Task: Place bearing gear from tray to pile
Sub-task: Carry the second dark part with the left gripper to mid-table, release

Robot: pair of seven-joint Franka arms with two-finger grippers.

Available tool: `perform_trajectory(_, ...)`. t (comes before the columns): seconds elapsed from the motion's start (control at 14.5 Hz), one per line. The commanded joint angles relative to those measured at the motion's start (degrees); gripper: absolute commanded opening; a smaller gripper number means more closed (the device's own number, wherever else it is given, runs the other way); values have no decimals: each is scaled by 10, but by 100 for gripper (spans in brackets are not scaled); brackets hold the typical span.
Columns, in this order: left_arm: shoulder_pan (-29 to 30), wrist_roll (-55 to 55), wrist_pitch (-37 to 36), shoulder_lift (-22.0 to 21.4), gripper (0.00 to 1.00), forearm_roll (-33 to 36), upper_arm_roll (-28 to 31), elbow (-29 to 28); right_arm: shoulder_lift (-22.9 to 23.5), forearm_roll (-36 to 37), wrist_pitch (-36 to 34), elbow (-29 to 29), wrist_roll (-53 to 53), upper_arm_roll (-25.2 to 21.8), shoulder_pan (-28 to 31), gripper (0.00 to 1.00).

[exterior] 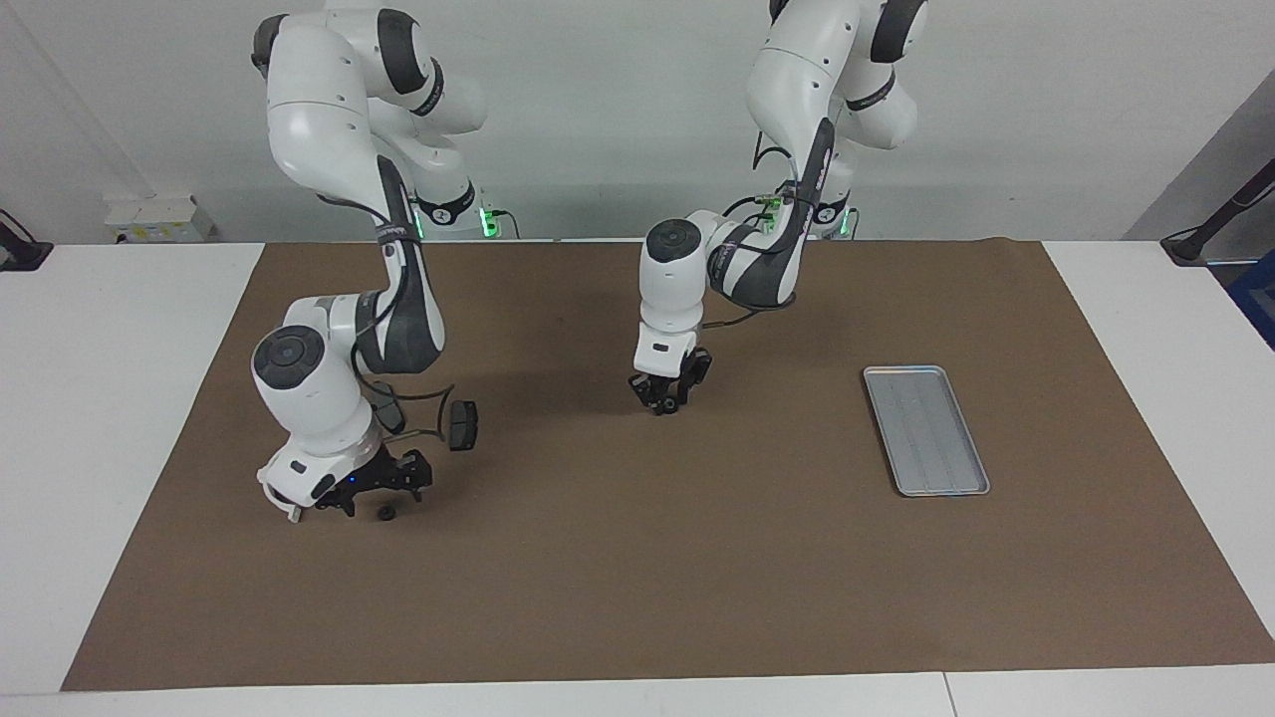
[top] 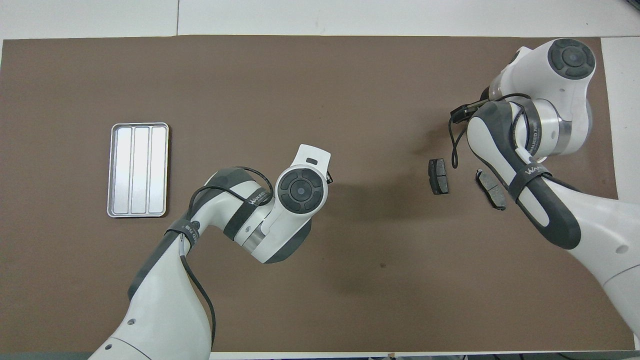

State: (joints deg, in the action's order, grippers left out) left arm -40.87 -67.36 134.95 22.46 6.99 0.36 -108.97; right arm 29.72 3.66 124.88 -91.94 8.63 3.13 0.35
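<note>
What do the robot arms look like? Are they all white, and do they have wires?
Mostly white, with rounded, smooth shells and dark grey bands at the joints. The left arm and right arm each end in a round dark grey cap, then a small black claw: the left gripper and right gripper. Thin black cables loop alongside, held by black straps with white lettering. Green lights glow at the bases.

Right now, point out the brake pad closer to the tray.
The fully visible brake pad; the other pad, partly under the right arm, lies farther off.
</note>
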Motion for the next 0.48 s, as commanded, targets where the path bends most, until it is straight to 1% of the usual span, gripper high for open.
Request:
perform_trajectory(0.0,14,41,-86,-70,100,11,8,32,-51,1,-59,-7,-20,2,-24,100)
perform_trajectory(0.07,34,75,-119,-105,100,11,10,48,-64,1,-81,-5,-57,2,-36,100)
perform_trajectory(0.14,67,106,-159,-137,100,11,10,75,-74,0,-103,-3,-102,3,-54,100)
perform_trajectory(0.21,103,148,-204,-160,100,6,10,115,-84,0,-119,-3,-154,3,-73,100)
perform_trajectory(0.34,182,231,-275,-179,100,-11,11,194,-96,-1,-145,-2,-278,4,-120,100)
perform_trajectory(0.41,219,274,-291,-182,100,-18,11,226,-98,-1,-148,-1,-345,5,-143,100)
